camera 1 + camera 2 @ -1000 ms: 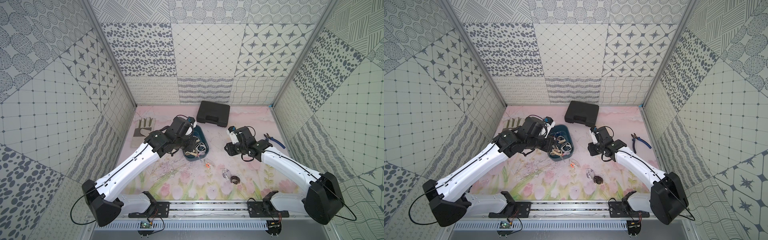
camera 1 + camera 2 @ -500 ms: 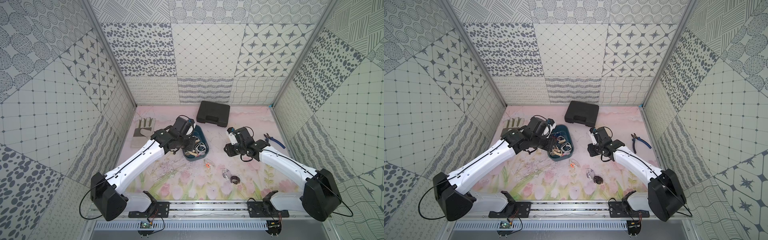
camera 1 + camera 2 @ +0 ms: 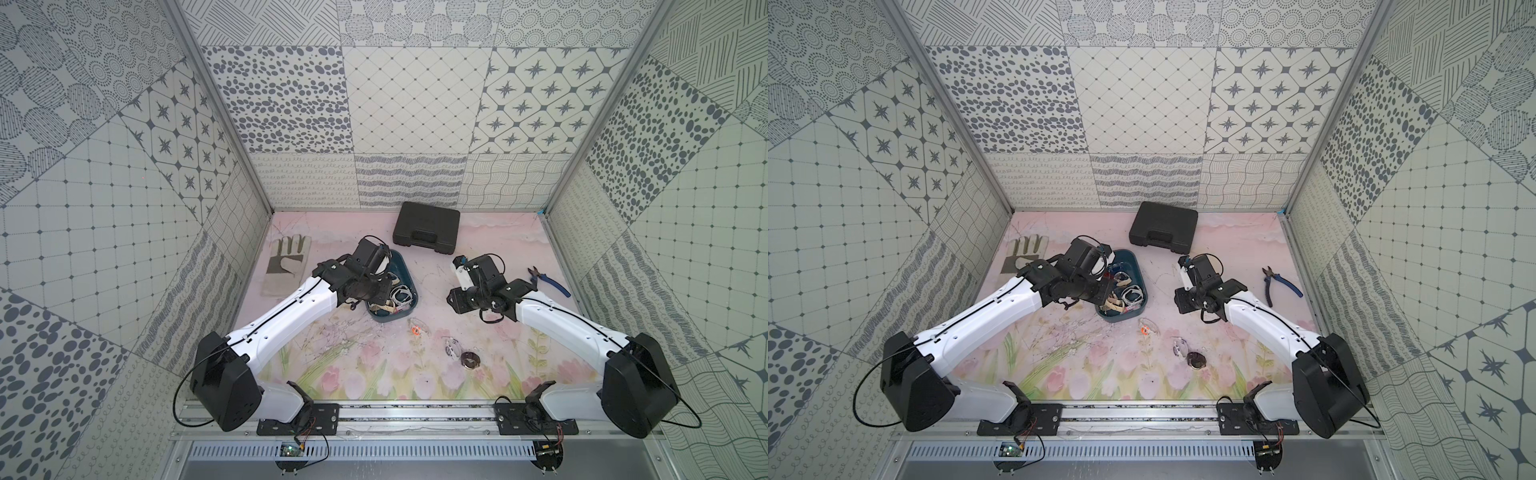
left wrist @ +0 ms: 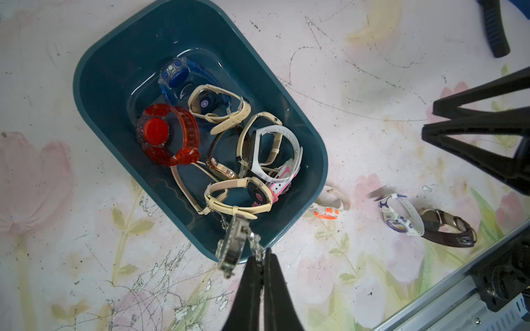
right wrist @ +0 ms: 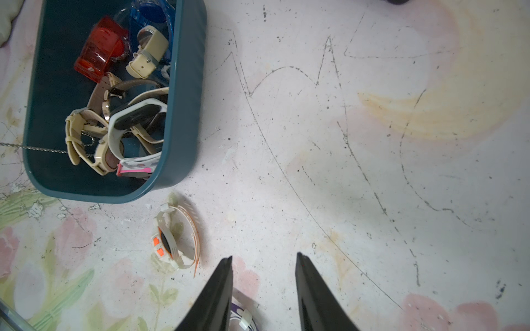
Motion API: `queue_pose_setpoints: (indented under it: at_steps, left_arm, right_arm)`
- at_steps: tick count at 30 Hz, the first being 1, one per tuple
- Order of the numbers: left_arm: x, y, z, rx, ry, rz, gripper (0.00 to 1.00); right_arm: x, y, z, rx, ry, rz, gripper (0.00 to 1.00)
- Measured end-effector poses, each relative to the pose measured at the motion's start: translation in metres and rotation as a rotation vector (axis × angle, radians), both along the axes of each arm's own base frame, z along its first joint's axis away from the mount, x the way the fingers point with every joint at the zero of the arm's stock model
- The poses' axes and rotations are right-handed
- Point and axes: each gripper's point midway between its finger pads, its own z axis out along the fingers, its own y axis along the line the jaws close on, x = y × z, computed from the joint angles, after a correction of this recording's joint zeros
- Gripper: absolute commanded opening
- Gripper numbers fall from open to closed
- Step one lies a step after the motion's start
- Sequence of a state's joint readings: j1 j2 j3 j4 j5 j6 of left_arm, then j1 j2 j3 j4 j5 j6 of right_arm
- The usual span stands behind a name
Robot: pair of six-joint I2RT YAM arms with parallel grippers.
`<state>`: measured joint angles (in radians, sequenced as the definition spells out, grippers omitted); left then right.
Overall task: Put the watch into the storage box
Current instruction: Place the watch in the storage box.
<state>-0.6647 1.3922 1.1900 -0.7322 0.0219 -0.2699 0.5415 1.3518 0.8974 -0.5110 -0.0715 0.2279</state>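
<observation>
**Silver watch pinched at the box rim, release still to come**

Nearest the front rail, on the rail side of the storage box (image 3: pixel 401 266), three watches lie loose on the desk (image 3: pixel 432 274). A brown-strapped watch (image 3: pixel 470 358) sits just beside a white-and-purple watch (image 3: pixel 452 347), and an orange-and-white watch (image 5: pixel 172 240) lies close to the box wall. The right gripper (image 5: pixel 263 258) hovers there, fingers spread and empty.

At the box's rail-side rim, the left gripper (image 4: pixel 261 253) has its fingers pressed together on the bracelet of the silver watch (image 4: pixel 231 249). The watch hangs across the rim, and its fine chain (image 5: pixel 37 148) trails in among the watches already inside (image 4: pixel 252 149).

Over the last second the left arm's shoulder and elbow have swung round while its wrist stayed by the box and the pinch held. The right arm barely moved. I judge the carry done and the drop pending. Let go here, the watch could tip outside the rim, so it wants easing further inward.

The box's far end is bare, leaving room. Beyond the box lie a glove (image 3: pixel 284 266), pliers (image 3: pixel 548 282) and, farthest, a black case (image 3: pixel 426 227), all apart from it.
</observation>
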Motion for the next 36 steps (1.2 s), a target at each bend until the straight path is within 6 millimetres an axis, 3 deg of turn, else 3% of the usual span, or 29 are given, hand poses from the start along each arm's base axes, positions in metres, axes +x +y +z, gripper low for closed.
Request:
queue_pose_setpoints:
  at_steps: [27,36]
  left_arm:
    - [0.018,0.016,-0.059,0.133,0.060,0.075,0.03]
    - [0.025,0.019,-0.064,0.152,0.048,0.100,0.30]
  right_arm:
    - [-0.003,0.000,-0.007,-0.003,0.021,0.006,0.41]
    - [-0.004,0.000,-0.007,-0.002,0.022,0.006,0.41]
